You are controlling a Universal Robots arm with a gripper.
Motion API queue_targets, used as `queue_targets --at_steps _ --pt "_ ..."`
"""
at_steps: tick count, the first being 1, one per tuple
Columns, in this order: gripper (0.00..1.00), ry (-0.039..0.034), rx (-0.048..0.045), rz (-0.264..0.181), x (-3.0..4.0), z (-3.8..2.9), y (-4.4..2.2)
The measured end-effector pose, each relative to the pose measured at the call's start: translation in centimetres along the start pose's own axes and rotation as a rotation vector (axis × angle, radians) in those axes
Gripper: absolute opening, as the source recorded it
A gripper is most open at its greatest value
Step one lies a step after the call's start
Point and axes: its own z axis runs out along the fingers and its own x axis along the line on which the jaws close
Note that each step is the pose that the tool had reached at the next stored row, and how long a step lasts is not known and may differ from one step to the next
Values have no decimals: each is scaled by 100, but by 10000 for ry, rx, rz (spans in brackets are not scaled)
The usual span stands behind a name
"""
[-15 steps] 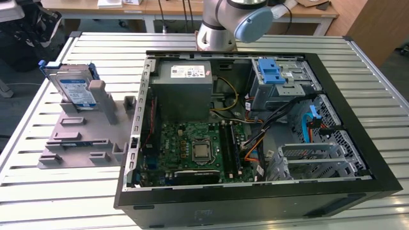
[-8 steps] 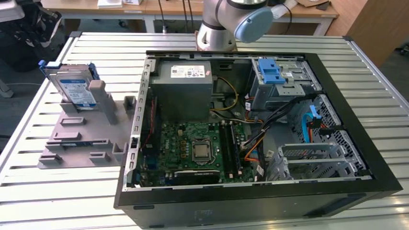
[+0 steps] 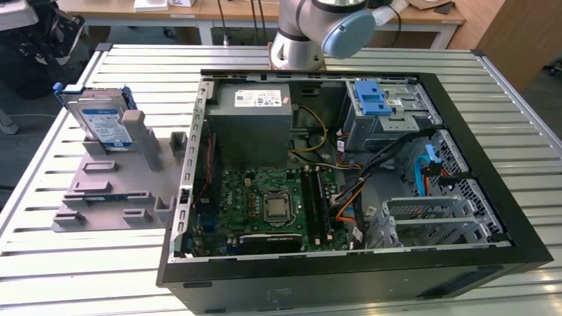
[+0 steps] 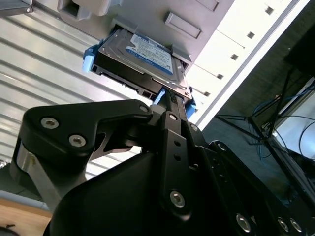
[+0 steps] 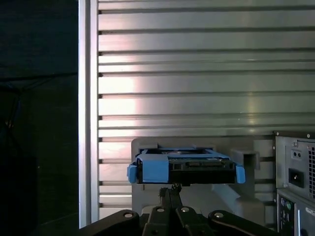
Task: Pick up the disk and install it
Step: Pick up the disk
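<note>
The disk (image 3: 101, 122) is a silver hard drive with a white and blue label in a blue carrier frame. It stands on edge in a grey holder (image 3: 114, 191) at the exterior view's left, beside the open computer case (image 3: 189, 197). Both wrist views look along my gripper (image 5: 170, 192) toward the disk (image 5: 184, 167), which sits some way beyond the fingertips. In the second wrist view the disk (image 4: 142, 56) lies past my gripper (image 4: 172, 101). The fingers are shut together with nothing held between them. My arm (image 3: 307, 33) rises at the far side of the table.
Inside the case sit a grey power supply (image 3: 255, 125), the motherboard (image 3: 272, 201) and a grey drive cage (image 3: 391, 122) topped by a blue bracket (image 3: 370, 99). The slatted metal table (image 3: 131, 66) carries everything. The case's rear (image 5: 295, 177) shows in the first wrist view.
</note>
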Motion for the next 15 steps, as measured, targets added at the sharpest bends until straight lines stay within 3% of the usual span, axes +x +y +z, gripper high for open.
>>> queue_targets --at_steps 15 --pt "11 63 32 -2127 -1 17 -1"
